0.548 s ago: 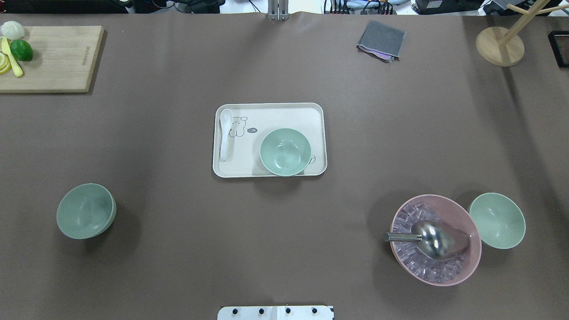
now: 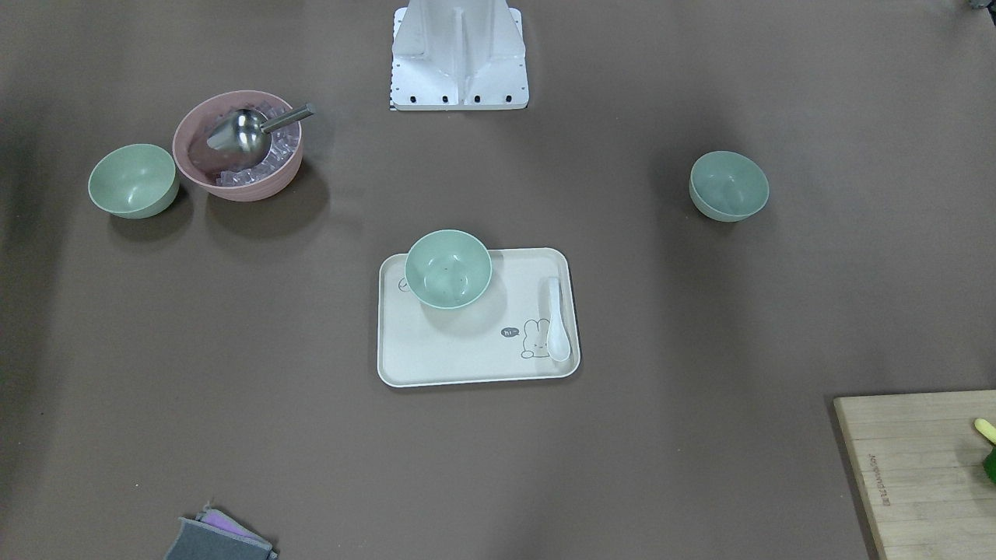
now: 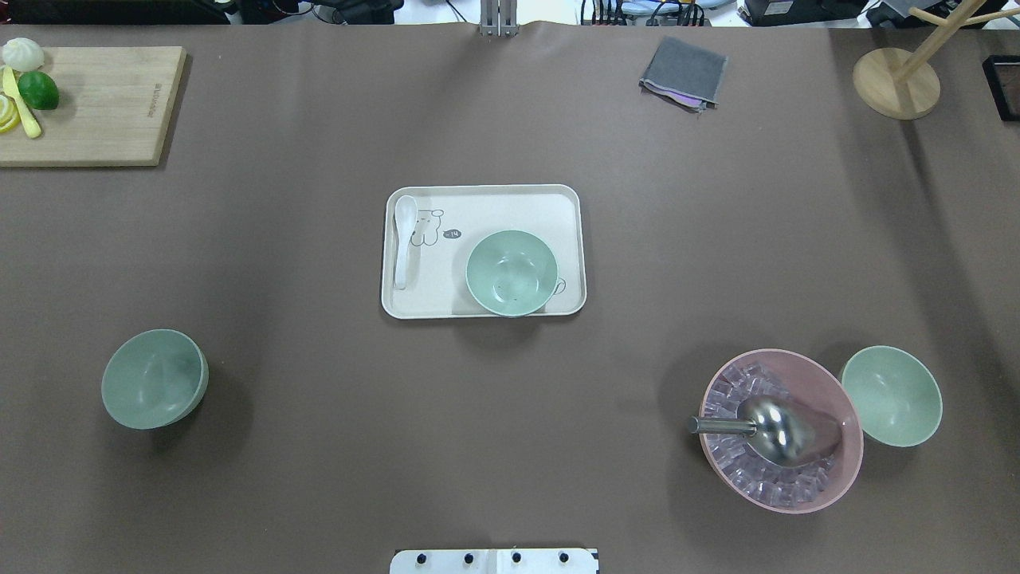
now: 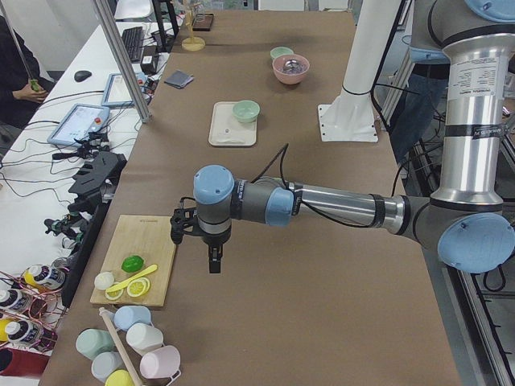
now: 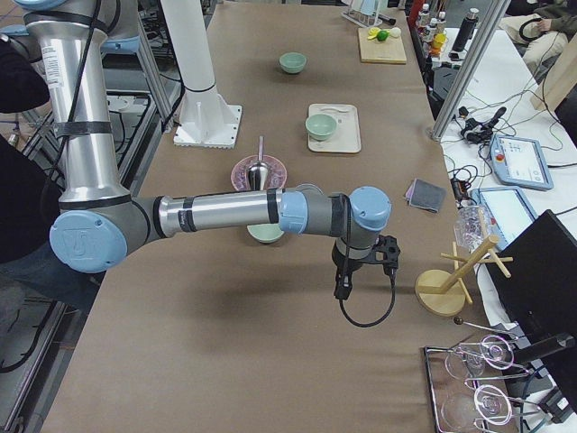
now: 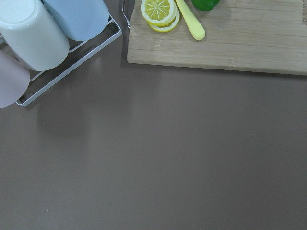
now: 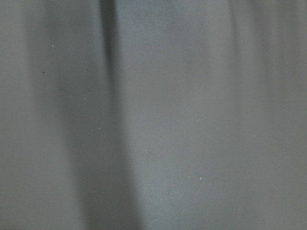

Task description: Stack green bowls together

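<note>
Three pale green bowls stand apart and upright. One (image 3: 511,273) sits on the cream tray (image 3: 558,199) at the table's middle, also in the front view (image 2: 448,268). One (image 3: 154,379) stands alone at the near left (image 2: 729,185). One (image 3: 891,395) touches the pink bowl's right side (image 2: 132,180). Neither gripper shows in the overhead or front views. The left gripper (image 4: 213,261) hangs over bare table beside the cutting board, far from the bowls. The right gripper (image 5: 341,289) hangs over bare table near the wooden stand. I cannot tell whether either is open or shut.
A pink bowl (image 3: 781,351) holds ice cubes and a metal scoop (image 3: 769,426). A white spoon (image 3: 403,239) lies on the tray. A cutting board (image 3: 96,112) with lime and lemon is far left, a grey cloth (image 3: 684,72) and wooden stand (image 3: 896,84) far right. Cups (image 6: 48,28) lie in a rack.
</note>
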Controlling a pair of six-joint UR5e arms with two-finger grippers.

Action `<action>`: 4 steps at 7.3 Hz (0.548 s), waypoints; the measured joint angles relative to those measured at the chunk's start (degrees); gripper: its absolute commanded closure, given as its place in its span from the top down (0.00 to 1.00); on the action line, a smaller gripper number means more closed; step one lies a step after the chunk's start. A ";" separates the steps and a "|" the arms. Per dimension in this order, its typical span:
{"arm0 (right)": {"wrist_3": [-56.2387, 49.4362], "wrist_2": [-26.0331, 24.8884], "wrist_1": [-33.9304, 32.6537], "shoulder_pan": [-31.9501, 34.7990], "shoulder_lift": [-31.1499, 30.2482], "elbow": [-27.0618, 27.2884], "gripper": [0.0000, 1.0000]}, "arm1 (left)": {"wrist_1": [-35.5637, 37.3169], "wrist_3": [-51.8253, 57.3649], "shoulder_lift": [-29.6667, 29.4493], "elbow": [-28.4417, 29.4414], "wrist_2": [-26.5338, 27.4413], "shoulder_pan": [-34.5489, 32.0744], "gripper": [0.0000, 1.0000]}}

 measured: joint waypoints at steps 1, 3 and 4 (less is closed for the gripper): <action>0.00 0.00 0.00 0.00 0.03 0.01 1.00 | -0.04 0.00 -0.02 0.09 0.04 0.00 0.98; 0.00 0.00 0.00 0.00 0.08 0.03 1.00 | -0.16 -0.02 -0.07 0.32 0.09 0.00 0.98; 0.00 0.02 0.00 0.00 0.09 0.03 1.00 | -0.19 -0.06 -0.06 0.39 0.12 0.00 0.98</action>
